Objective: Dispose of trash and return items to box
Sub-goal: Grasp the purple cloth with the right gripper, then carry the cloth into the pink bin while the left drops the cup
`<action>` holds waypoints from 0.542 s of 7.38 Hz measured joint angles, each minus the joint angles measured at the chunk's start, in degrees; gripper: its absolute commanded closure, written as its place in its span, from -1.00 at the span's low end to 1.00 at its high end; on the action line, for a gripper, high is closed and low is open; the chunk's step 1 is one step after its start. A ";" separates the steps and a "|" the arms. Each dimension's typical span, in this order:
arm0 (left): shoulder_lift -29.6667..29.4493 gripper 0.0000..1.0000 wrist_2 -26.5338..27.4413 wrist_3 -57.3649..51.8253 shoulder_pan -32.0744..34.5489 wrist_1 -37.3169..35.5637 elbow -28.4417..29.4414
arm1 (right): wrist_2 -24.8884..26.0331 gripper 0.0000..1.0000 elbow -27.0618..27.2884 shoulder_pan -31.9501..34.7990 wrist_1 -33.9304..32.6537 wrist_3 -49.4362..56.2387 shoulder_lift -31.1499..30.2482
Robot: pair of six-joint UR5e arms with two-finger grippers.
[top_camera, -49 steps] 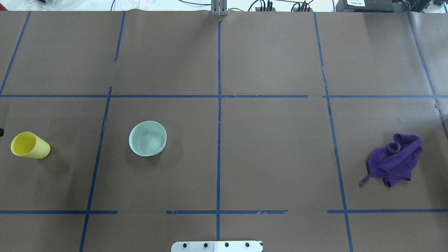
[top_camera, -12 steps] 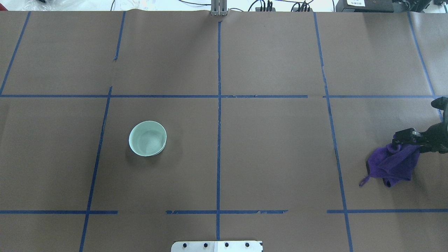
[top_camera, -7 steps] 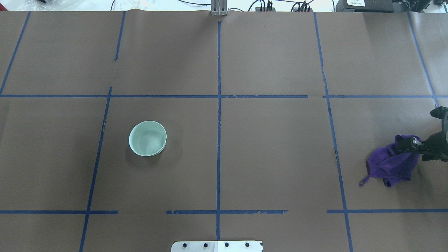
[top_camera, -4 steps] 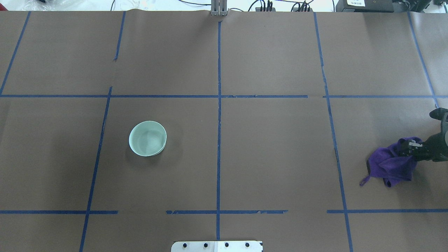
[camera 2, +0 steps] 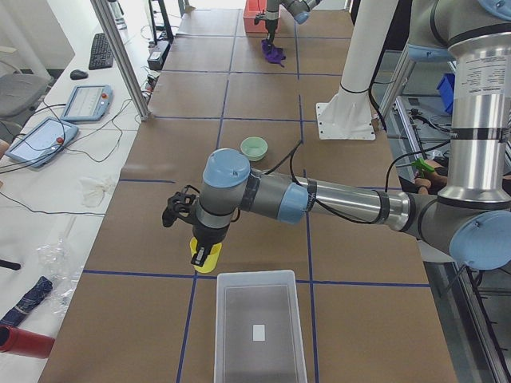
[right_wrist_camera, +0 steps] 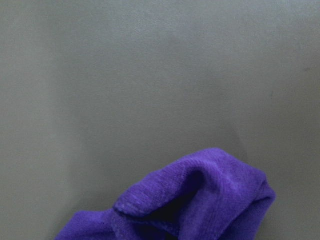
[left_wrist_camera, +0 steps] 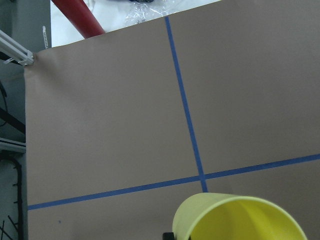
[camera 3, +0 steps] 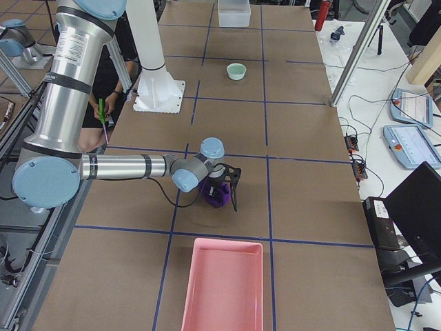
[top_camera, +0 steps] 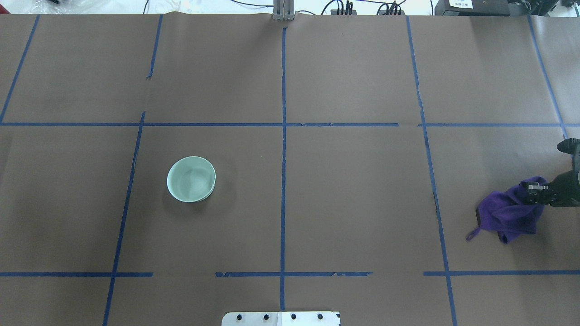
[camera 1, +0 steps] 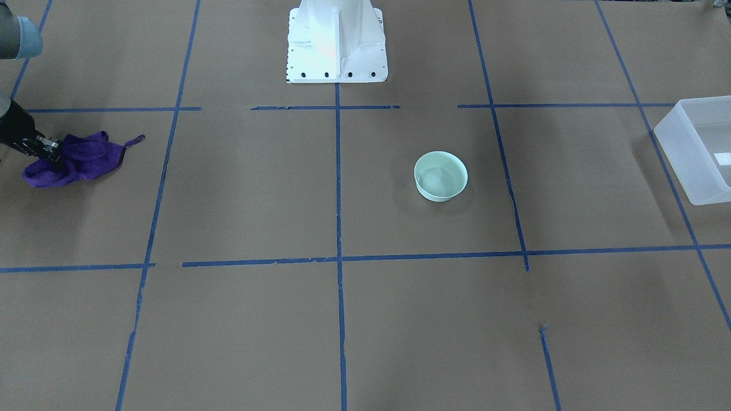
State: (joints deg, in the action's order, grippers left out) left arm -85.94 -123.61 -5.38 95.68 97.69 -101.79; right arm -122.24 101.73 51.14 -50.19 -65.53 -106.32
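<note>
- Landmark: a pale green bowl (top_camera: 191, 179) stands upright on the brown paper table (top_camera: 353, 203), which blue tape lines divide into squares. All places below are given from this bowl.
- Left gripper (camera 2: 200, 255): it shows only in the side view from the robot's left, on the side of the bowl towards the box. It points downward, and the yellow cup (camera 2: 209, 257) sits at its fingertips. Its jaws are clamped on the cup.
- Yellow cup: it is held up off the table between the bowl and the box (camera 2: 221, 335), well away from the bowl and just beside the box's nearer end wall, outside it. The left wrist camera shows only its rim and inner wall (left_wrist_camera: 240, 220) at the bottom of the view.
- Box: a frosted white tub with a small white label, at the table's end on the robot's left, beyond the cup from the bowl. Its wall (camera 1: 685, 165) also shows at the edge of the front view.
- Right gripper (top_camera: 534, 189): it is far from the bowl on the robot's right, with its jaws drawn together on an upper fold of the purple cloth (top_camera: 507, 215).
- Purple cloth: a crumpled heap resting on the table, well apart from the bowl.
- Pink tray (camera 3: 189, 283): it sits beyond the cloth from the bowl, at the table's end on the robot's right.
</note>
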 measured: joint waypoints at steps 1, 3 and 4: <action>1.37 1.00 0.11 -0.25 0.07 0.71 0.26 | -1.14 1.00 2.46 1.36 -0.34 0.53 -1.05; 3.97 1.00 0.05 -0.10 0.12 3.95 1.81 | -4.85 1.00 8.68 6.92 -0.75 3.27 -4.10; 5.29 1.00 -0.06 0.07 0.12 6.25 3.13 | -6.26 1.00 11.48 10.12 -2.13 5.55 -4.87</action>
State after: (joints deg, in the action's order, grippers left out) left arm -80.65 -123.67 -5.31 95.80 103.94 -98.66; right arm -128.50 113.20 61.26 -52.32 -59.99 -111.19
